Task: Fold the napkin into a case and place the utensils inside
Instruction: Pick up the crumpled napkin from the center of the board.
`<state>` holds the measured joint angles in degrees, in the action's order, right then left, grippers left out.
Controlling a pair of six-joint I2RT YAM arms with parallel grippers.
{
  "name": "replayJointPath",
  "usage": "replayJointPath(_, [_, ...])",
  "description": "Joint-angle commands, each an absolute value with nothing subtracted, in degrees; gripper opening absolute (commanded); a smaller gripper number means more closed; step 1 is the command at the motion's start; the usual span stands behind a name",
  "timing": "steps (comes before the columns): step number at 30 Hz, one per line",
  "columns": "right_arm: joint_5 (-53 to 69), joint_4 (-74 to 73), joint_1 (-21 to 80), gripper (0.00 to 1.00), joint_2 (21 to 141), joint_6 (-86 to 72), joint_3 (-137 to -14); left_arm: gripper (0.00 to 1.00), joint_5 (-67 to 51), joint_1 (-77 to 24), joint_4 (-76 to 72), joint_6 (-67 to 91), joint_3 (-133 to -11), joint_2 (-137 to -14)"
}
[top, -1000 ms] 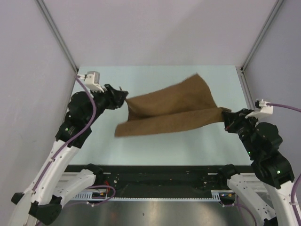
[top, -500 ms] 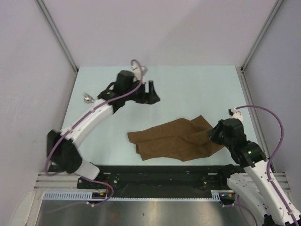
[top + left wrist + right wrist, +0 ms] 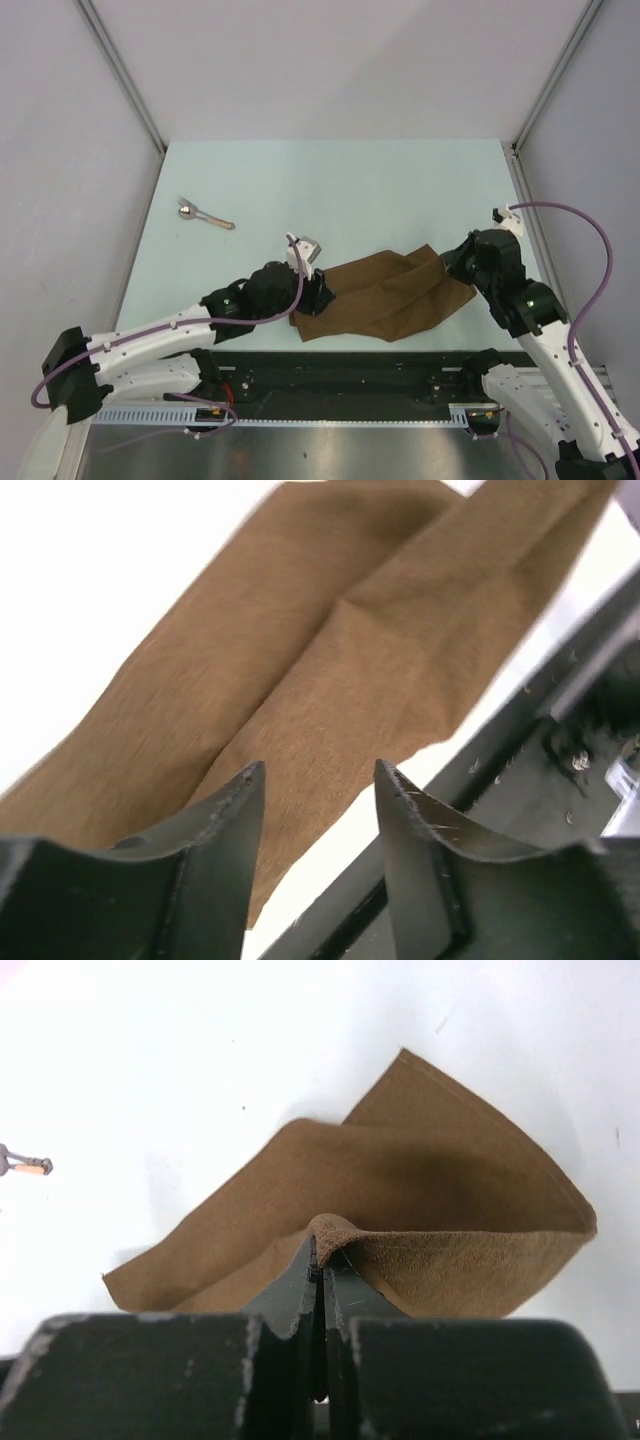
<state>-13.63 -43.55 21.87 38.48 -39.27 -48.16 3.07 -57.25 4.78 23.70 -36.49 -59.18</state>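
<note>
Top view: napkin lies loosely doubled at lower centre of the tabletop, close to the front edge. Left jaws are at its left end, right jaws at its right corner. Two utensils sit well apart, upper left. Step looks like squaring the fold into a case; not done yet.

Left wrist view: left jaws part-open and holding nothing. Napkin spreads beyond the gap. Best to close on both layers at the corner, then draw low and flat.

Right wrist view: right jaws pinched shut on a puckered napkin edge, centre frame. Utensils at far left. Use this pinch as the anchor, with gentle tension.

No brand, label or writing readable in any view
</note>
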Motion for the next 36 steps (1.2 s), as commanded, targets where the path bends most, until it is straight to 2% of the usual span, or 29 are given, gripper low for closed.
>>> replayJointPath(1, [-13.5, -36.8, 20.8, 0.0, 43.0, -37.2, -51.2, 0.51, 21.0, -61.0, 15.2, 35.3, -32.8, -54.8])
replayJointPath(6, [-11.3, -34.0, 20.4, 0.0, 44.4, -37.4, -50.5, 0.49, 19.6, -61.2, 24.6, 49.8, -28.9, -54.7])
replayJointPath(7, [-11.2, -34.0, 20.2, 0.0, 44.4, -37.4, -50.3, 0.45, 19.4, -61.2, 25.8, 53.1, -28.9, -55.2])
replayJointPath(8, [-11.2, -34.1, 20.1, 0.0, 44.3, -37.3, -50.1, 0.37, 19.7, -61.1, 27.1, 54.4, -29.1, -56.7])
replayJointPath(9, [-11.2, -34.2, 20.0, 0.0, 44.1, -37.3, -49.9, 0.36, 19.7, -61.1, 28.5, 54.9, -29.7, -57.3])
replayJointPath(12, [-10.8, -34.7, 19.7, 0.0, 43.4, -37.4, -49.5, 0.39, 17.3, -61.0, 26.0, 54.8, -28.9, -59.3])
replayJointPath(14, [-10.7, -35.3, 19.7, 0.0, 43.1, -37.4, -49.3, 0.5, 15.0, -60.6, 23.7, 54.1, -28.4, -60.5])
replayJointPath(15, [-10.7, -35.6, 19.7, 0.0, 42.5, -37.4, -49.2, 0.52, 13.2, -59.8, 21.9, 53.9, -27.9, -61.6])
replayJointPath(20, [-10.9, -36.6, 19.6, 0.0, 41.3, -37.7, -48.9, 0.55, 9.8, -58.8, 18.6, 52.9, -26.6, -61.9])
replayJointPath(22, [-10.8, -36.7, 19.6, 0.0, 41.0, -37.8, -48.6, 0.5, 8.8, -58.4, 16.9, 52.7, -26.0, -61.5])
replayJointPath(23, [-10.6, -36.7, 19.6, 0.0, 41.1, -37.8, -48.6, 0.45, 8.6, -58.3, 16.5, 52.6, -25.9, -61.4])
replayJointPath(28, [-10.4, -36.8, 19.5, 0.0, 41.0, -38.1, -48.5, 0.36, 7.1, -58.2, 15.7, 52.4, -26.0, -62.3])
replayJointPath(30, [-10.5, -36.7, 19.5, 0.0, 40.7, -38.2, -48.4, 0.38, 7.0, -58.2, 15.6, 52.4, -26.0, -62.8])
replayJointPath(31, [-10.4, -36.7, 19.5, 0.0, 40.6, -38.2, -48.4, 0.45, 7.0, -58.1, 15.5, 52.4, -26.0, -63.1])
replayJointPath(33, [-10.2, -36.8, 19.5, 0.0, 40.3, -38.1, -48.5, 0.46, 7.2, -57.4, 15.3, 52.6, -26.0, -64.2])
replayJointPath(36, [-10.6, -37.4, 19.5, 0.0, 39.7, -38.1, -48.5, 0.33, 7.1, -57.1, 13.5, 52.0, -25.5, -63.6])
